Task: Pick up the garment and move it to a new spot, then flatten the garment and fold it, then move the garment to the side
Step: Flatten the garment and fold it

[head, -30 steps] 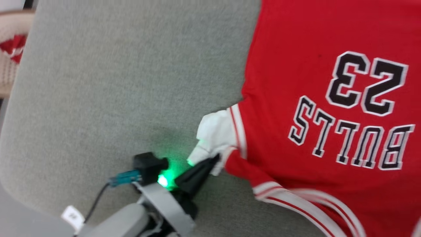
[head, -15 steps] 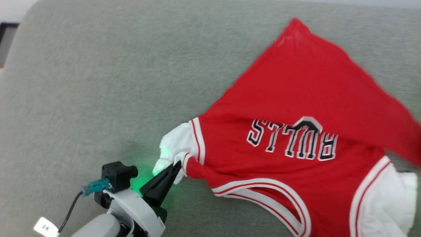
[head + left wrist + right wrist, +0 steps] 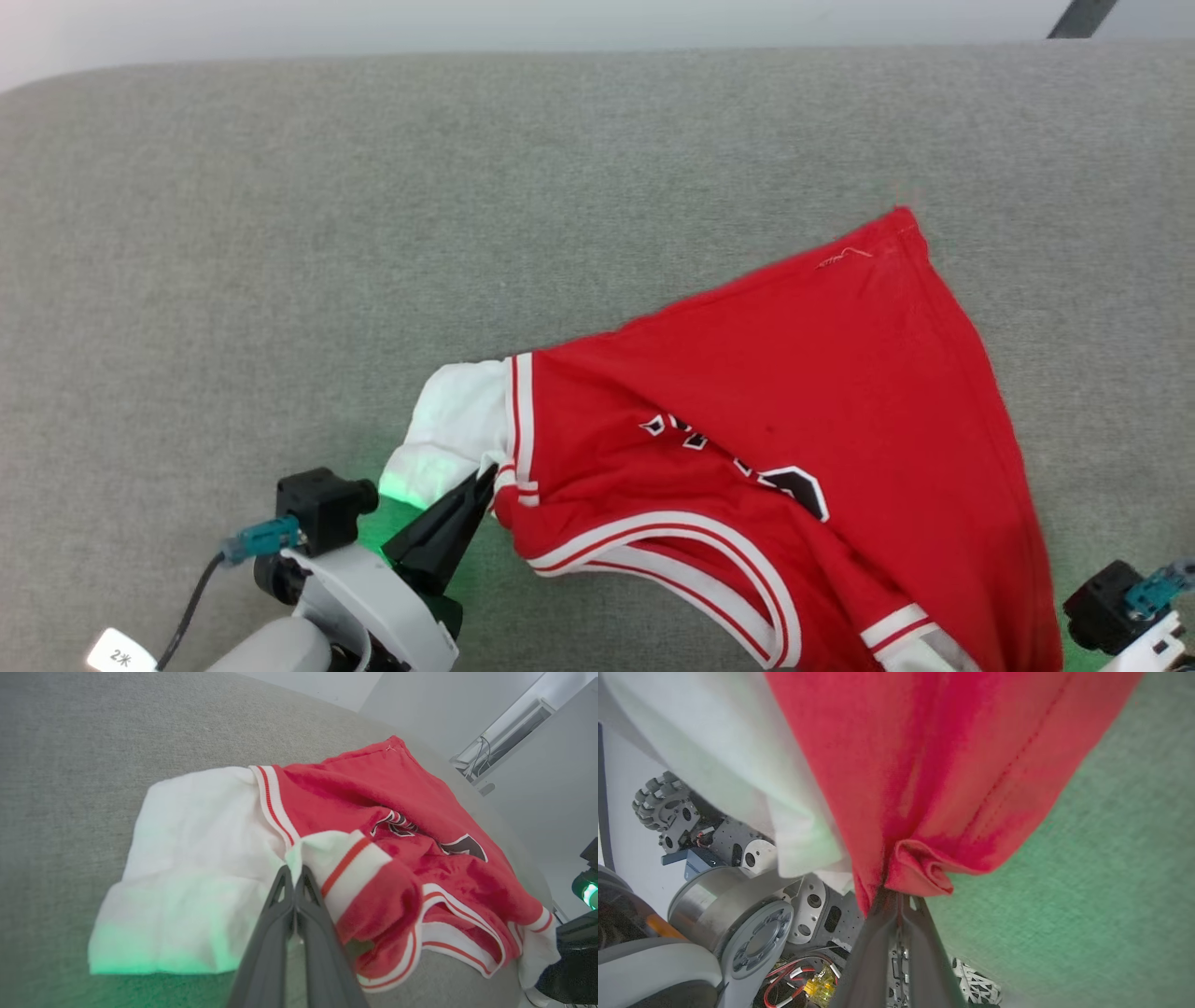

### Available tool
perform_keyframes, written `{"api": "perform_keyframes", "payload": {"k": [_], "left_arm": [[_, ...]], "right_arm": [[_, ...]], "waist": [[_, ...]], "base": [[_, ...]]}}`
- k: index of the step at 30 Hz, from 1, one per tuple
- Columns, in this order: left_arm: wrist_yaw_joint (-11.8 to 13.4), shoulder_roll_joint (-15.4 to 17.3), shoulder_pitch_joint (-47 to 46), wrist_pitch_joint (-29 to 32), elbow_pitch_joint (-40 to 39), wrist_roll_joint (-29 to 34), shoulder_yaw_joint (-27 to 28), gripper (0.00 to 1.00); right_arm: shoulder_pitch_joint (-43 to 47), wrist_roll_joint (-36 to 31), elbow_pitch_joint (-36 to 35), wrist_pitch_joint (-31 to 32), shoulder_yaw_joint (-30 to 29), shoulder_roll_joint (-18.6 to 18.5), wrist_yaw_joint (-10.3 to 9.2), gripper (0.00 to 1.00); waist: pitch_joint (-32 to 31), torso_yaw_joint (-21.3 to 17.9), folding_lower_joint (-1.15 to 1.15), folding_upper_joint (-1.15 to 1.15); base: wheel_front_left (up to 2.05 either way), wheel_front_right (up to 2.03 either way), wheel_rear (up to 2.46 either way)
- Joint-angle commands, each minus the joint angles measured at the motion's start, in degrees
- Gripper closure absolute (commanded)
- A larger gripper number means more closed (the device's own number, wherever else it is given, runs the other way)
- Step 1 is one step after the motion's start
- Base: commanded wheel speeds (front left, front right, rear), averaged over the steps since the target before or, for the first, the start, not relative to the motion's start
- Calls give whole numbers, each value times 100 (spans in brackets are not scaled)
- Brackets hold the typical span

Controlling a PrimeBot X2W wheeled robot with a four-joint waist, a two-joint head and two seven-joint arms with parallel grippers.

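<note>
Left fingers (image 3: 279,910) pinch shut on the garment (image 3: 794,373) at its white sleeve; right fingers (image 3: 873,942) clamp its red fabric.

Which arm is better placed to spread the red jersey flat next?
Left, probably. The left claw pinches the red jersey at its white sleeve seam, over open grey fabric surface. The right claw grips a bunched red fold at the surface's near edge.

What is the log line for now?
left gripper: shut on garment | right gripper: shut on garment | garment: rumpled on grey surface
</note>
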Motion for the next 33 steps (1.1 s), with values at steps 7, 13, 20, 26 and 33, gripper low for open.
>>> {"api": "perform_keyframes", "payload": {"k": [7,13,20,26,33], "left_arm": [[-27,-88,-13,15,101,91,-111,100],[-43,-246,-4,-6,154,189,-141,100],[-64,-504,-210,-8,239,350,-217,100],[-91,-693,-506,-10,356,409,-334,100],[-91,-894,-744,0,482,350,-511,100]], "right_arm": [[510,-383,-173,-319,-1311,230,-6,0],[1184,-193,-1074,-144,-3206,208,-6,0],[-58,-889,-1285,-230,-3571,174,-6,0],[-2027,-1383,19,-319,-2228,560,-6,0],[-3699,-1478,1927,-224,-628,968,-6,0]], "waist": [[-95,103,0,0],[-117,341,0,0],[118,636,0,0],[455,842,0,0],[655,950,0,0]], "base": [[0,0,0],[0,0,0],[0,0,0],[0,0,0],[0,0,0]]}}
